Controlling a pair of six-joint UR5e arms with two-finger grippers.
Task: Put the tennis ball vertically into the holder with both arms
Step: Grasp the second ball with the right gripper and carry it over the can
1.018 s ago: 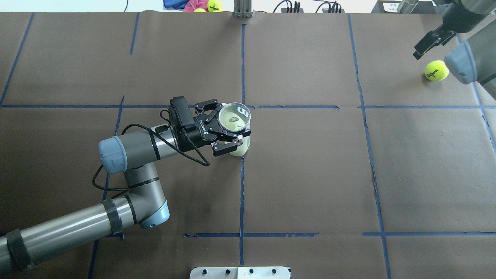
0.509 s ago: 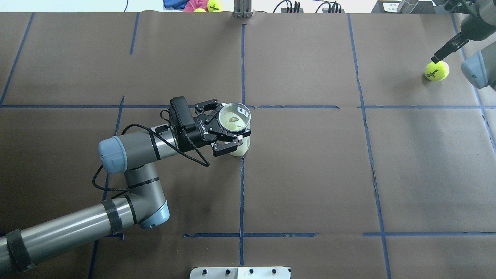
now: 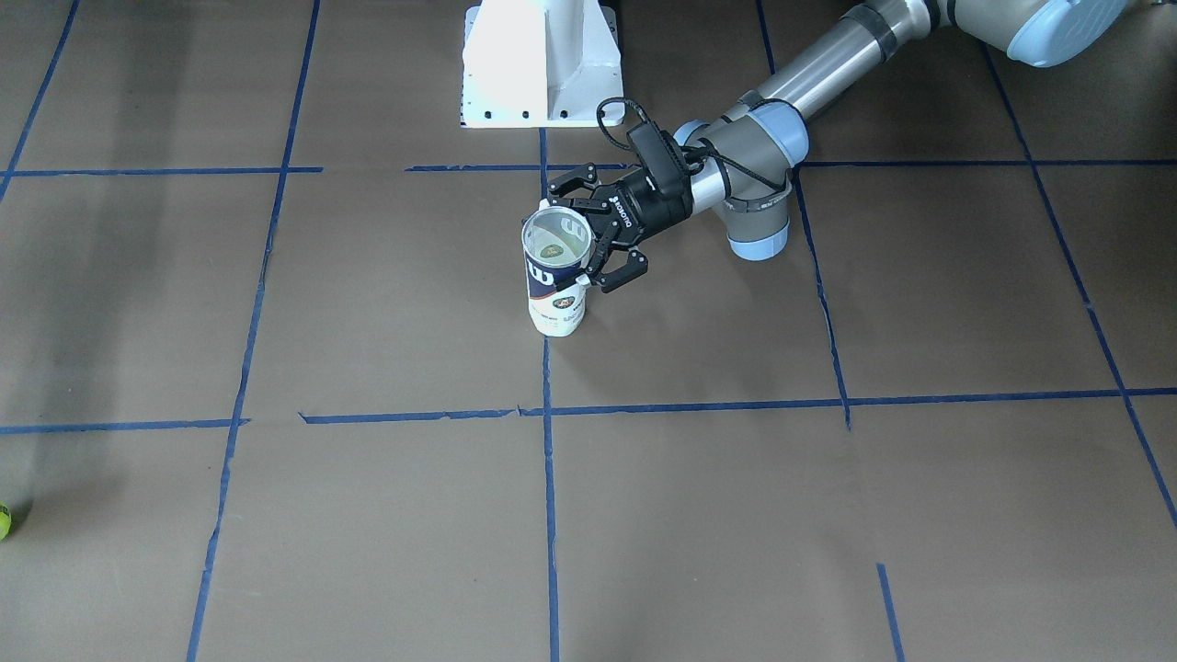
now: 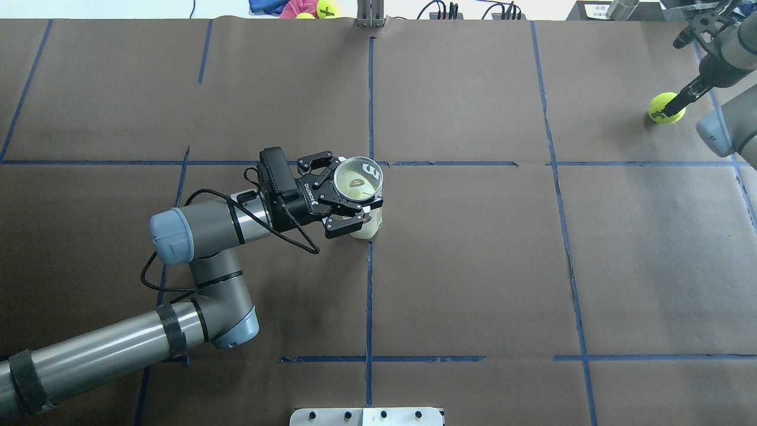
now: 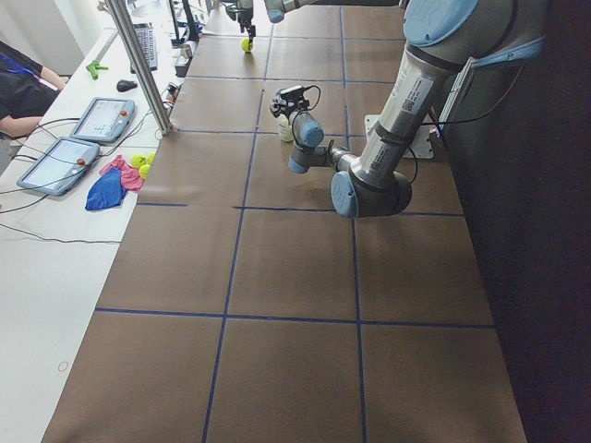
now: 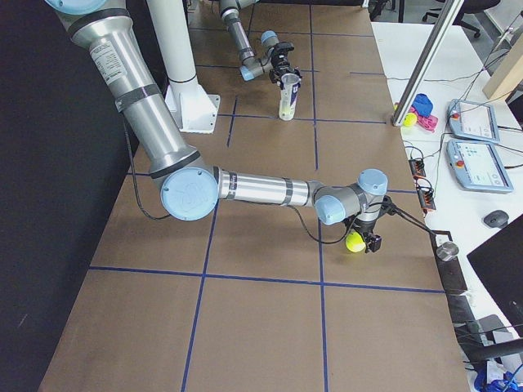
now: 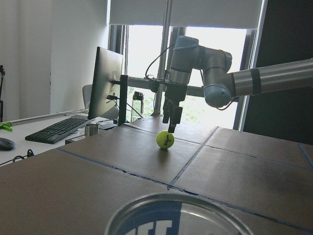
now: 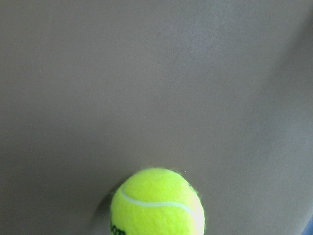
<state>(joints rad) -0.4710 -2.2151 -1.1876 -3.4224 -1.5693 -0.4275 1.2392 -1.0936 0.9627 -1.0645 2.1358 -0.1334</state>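
While the holder (image 3: 554, 296) stands upright on the brown paper table (image 3: 828, 515), the left gripper (image 3: 596, 227) grasps it from the side. Its black fingers (image 3: 622, 274) are wrapped around the clear wall just under the open rim. White lettering on the gripper's body reads ROBOTIQ. On the can, directly below the fingers, a navy band carries large white letters. Under that is a white label whose small print is too fine to read. Seen down through the mouth between the fingers, a dark mark that cannot be made out shows inside the can (image 4: 356, 184), with no ball in it.

Well apart from that gripper, at the far corner of the table, the right gripper (image 7: 171, 121) hangs with its fingers pointing down and parted, gripping nothing. The tennis ball (image 4: 659, 110) lies on the paper just beneath its fingertips. Whether a fingertip touches the felt cannot be told. Dark print on the ball is partly covered by a finger in the overhead view. In the right wrist view only the last letters, "on", show, at the frame's lower edge.

Behind the left gripper's arm stands a white pedestal (image 3: 542, 64).
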